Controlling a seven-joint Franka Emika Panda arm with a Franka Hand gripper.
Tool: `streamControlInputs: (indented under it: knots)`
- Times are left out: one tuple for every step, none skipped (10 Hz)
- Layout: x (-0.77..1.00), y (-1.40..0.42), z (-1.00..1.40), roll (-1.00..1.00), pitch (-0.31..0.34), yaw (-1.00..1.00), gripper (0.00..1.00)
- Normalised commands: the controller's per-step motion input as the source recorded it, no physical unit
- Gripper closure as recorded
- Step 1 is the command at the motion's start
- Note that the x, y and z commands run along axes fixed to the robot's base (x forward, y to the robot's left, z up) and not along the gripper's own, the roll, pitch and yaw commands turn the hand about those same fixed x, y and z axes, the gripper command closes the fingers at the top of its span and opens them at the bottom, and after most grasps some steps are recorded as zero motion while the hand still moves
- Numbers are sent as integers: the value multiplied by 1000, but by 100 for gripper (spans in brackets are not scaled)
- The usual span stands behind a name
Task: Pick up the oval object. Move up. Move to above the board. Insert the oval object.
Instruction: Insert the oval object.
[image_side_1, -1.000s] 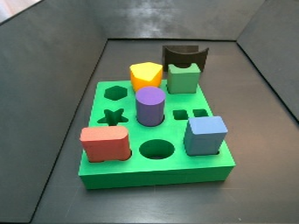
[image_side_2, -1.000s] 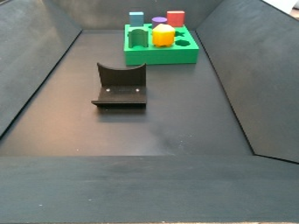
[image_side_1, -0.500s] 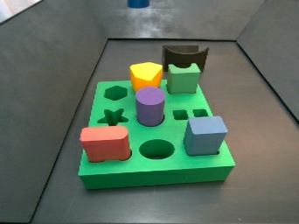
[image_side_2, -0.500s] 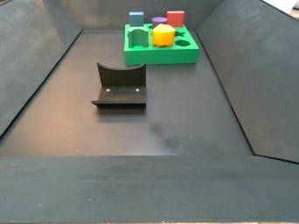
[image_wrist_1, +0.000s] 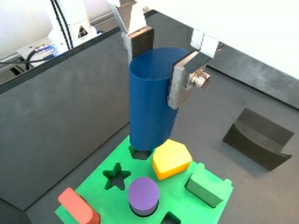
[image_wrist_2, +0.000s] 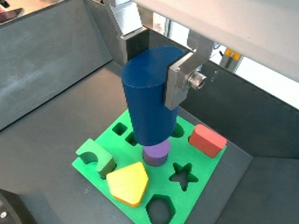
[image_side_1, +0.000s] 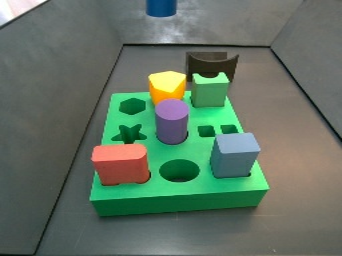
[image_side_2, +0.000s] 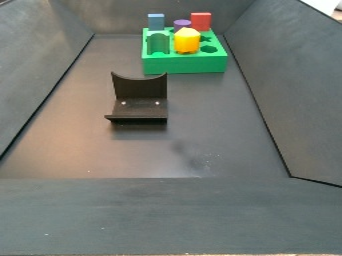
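Observation:
My gripper (image_wrist_1: 159, 63) is shut on the oval object (image_wrist_1: 149, 101), a tall dark blue peg that hangs upright between the silver fingers (image_wrist_1: 184, 79). Both wrist views show it high above the green board (image_wrist_1: 122, 157), and the peg (image_wrist_2: 149, 101) hides part of the board (image_wrist_2: 152, 171). In a side view only the peg's lower end (image_side_1: 160, 6) shows at the top edge, beyond the board's (image_side_1: 174, 200) far side. The gripper itself is out of that frame. A round hole (image_side_1: 178, 170) lies open near the board's front.
On the board stand a purple cylinder (image_side_1: 171, 122), a yellow piece (image_side_1: 167, 86), a green block (image_side_1: 209, 90), a light blue cube (image_side_1: 235, 155) and a red block (image_side_1: 119, 165). The fixture (image_side_1: 211, 63) stands behind the board. Dark walls enclose the floor (image_side_2: 174, 150).
The peg's lower end has come into the side view at its top edge and now shows more. The board and its pieces have not moved.

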Motion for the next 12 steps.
streamControlInputs:
  knots:
    - [0,-649,-246,150,-107,31,100]
    - [71,-774,-351,217,-114,20,100]
    - [94,-600,-240,246,20,-369,100]
    - [-111,-337,0,191,151,-703,100]
    - [-177,-271,-191,221,163,-754,100]
    - [-163,-297,-294,211,160,-746,100]
    - [-89,-429,-434,151,111,-694,100]
    - [0,-529,-517,100,77,-606,100]
    - [266,-711,-586,89,63,-294,100]
    - [434,-706,-566,41,49,-206,100]
    - [543,-457,-411,0,29,-323,100]
    - [397,-354,-431,0,50,-480,100]
